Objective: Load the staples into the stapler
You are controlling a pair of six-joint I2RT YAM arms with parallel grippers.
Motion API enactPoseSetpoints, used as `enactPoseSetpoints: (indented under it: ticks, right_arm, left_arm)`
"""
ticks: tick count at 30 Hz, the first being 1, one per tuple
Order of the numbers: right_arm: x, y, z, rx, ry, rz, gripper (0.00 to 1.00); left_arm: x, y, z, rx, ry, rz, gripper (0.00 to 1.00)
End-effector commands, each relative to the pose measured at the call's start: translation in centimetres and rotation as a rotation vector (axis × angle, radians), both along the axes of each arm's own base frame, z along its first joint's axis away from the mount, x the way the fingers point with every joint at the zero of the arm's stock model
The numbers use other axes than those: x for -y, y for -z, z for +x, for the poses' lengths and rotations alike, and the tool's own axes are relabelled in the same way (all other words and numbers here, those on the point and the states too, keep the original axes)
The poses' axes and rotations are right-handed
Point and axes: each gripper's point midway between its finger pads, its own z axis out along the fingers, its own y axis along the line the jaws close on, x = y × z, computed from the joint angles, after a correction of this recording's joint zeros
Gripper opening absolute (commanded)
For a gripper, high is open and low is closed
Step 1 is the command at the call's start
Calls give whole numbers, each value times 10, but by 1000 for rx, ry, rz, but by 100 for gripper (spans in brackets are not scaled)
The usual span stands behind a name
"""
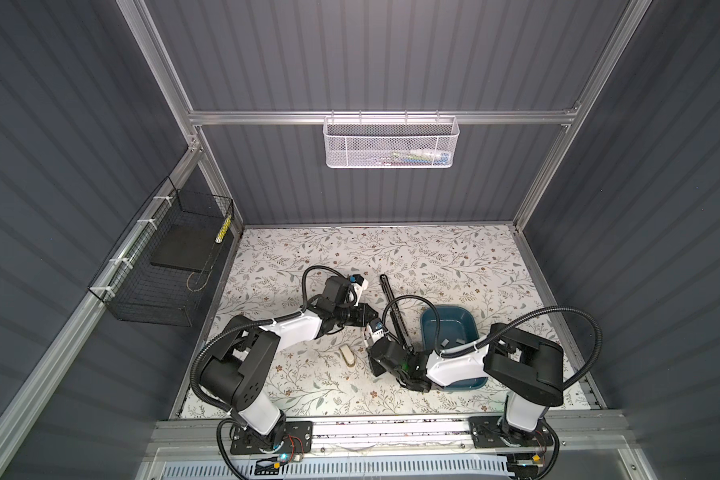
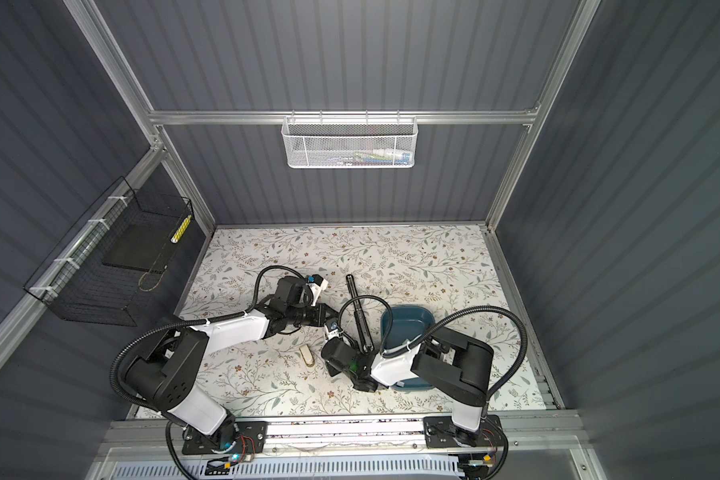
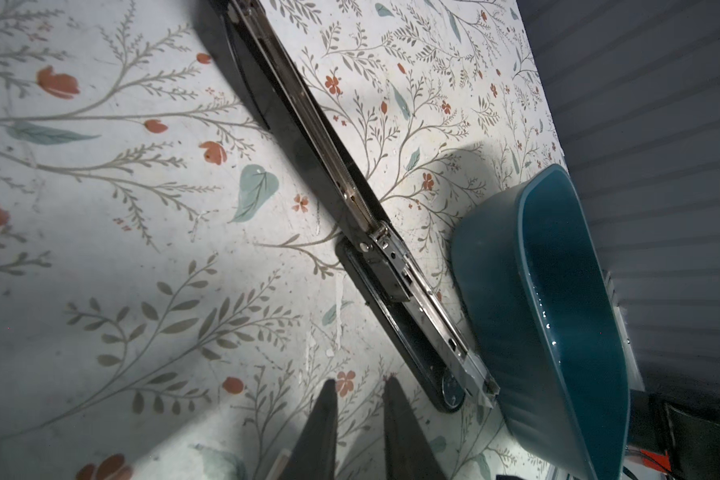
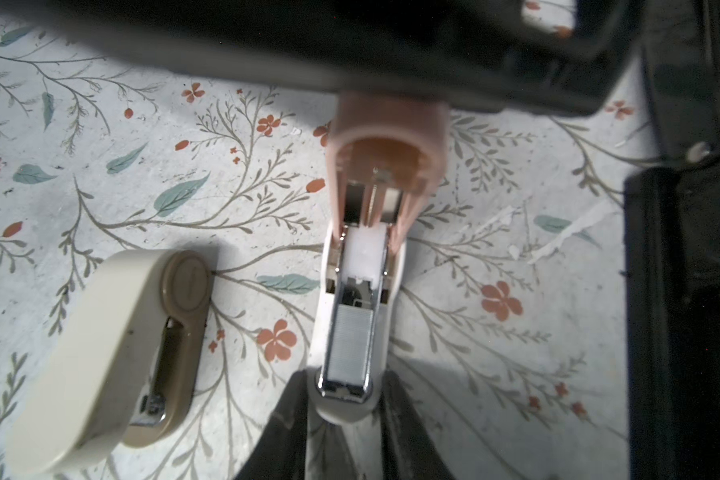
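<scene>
Right gripper (image 4: 346,382) first: its two dark fingers are pinched on the rounded front end of the small stapler (image 4: 360,249). They hold it down on the floral bench (image 1: 433,257), about the middle and rather towards the front edge. From above, the wrist hides the stapler itself. The pink lid (image 4: 391,129) is swung up and back. Its far end runs under a dark part of the other arm, so I cannot tell whether anything props it. The staples (image 4: 348,345) lie in the open chrome channel, a pale grey strip up against the front end with the white pusher behind it. Some spare strips (image 1: 444,343) seem to lie in the blue tub (image 1: 447,307), towards the bench's right edge.

The left gripper (image 3: 359,380) hangs near the long black stapler (image 3: 350,191), which lies opened flat just beside the tub. Its fingers are drawn close together with only bare bench showing between them, so it holds nothing that I can see. A beige stapler (image 4: 100,353) lies closed just beside the small one, on the side of the left edge.

By my reckoning the loading itself is done and the closing is what remains. That calls for the free arm to press the lid down over the channel until it latches, with the base pinned as it is. The strip must sit flat, or I'd expect the lid to jam.
</scene>
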Motion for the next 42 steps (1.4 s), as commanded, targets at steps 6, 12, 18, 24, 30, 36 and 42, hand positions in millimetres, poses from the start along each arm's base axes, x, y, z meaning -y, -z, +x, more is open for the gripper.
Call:
enactPoseSetpoints:
  ticks: [6, 12, 18, 24, 30, 36, 42]
  right_arm:
    - [20, 19, -1, -25, 32, -69, 25]
    - [21, 18, 0, -21, 40, -66, 31]
    - [18, 9, -1, -9, 35, -69, 45]
    - [19, -12, -6, 38, 33, -56, 54]
    - [25, -36, -12, 72, 26, -11, 57]
    - [29, -63, -14, 115, 21, 27, 52]
    - [31, -82, -3, 147, 64, 29, 47]
  left_arm:
    - [-8, -12, -31, 28, 24, -93, 26]
    - [-9, -17, -37, 69, 58, -86, 29]
    - [-12, -11, -32, 81, 44, -52, 29]
    - [-25, -20, -25, 156, -5, 2, 32]
    - [-33, -27, -24, 209, -38, 8, 33]
    - [-48, -30, -17, 261, -115, 54, 33]
    - [-51, -27, -15, 264, -131, 80, 33]
